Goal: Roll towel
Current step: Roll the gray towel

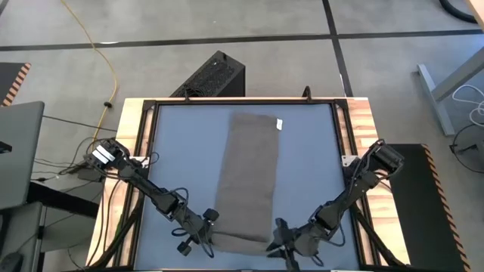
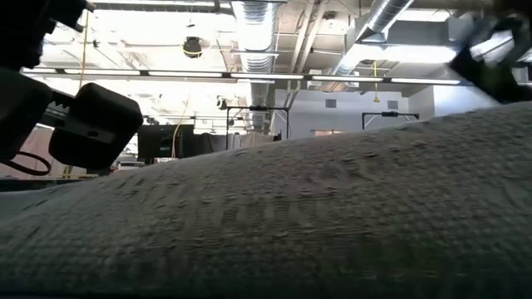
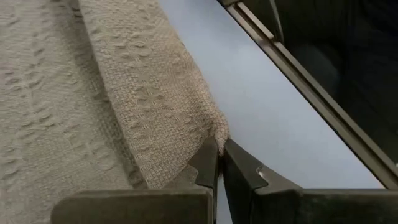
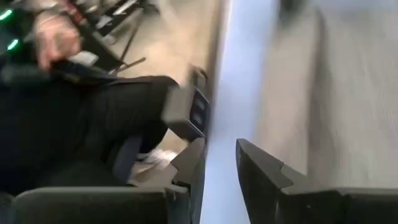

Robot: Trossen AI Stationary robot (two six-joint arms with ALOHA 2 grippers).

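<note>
Towel (image 1: 249, 177), soft and floppy, lies long down the middle of the table (image 1: 174, 143); left gripper (image 3: 219, 163) pinches its bottom-left corner tight, while right gripper (image 4: 219, 163), jaws apart and empty, should grab the bottom-right corner.

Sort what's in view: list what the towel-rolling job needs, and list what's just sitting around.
For the job:
- towel, lying long on the table
- left gripper, shut on the towel's near corner
- right gripper, open at the other near corner

Just around:
- black box on the floor
- yellow cable
</note>
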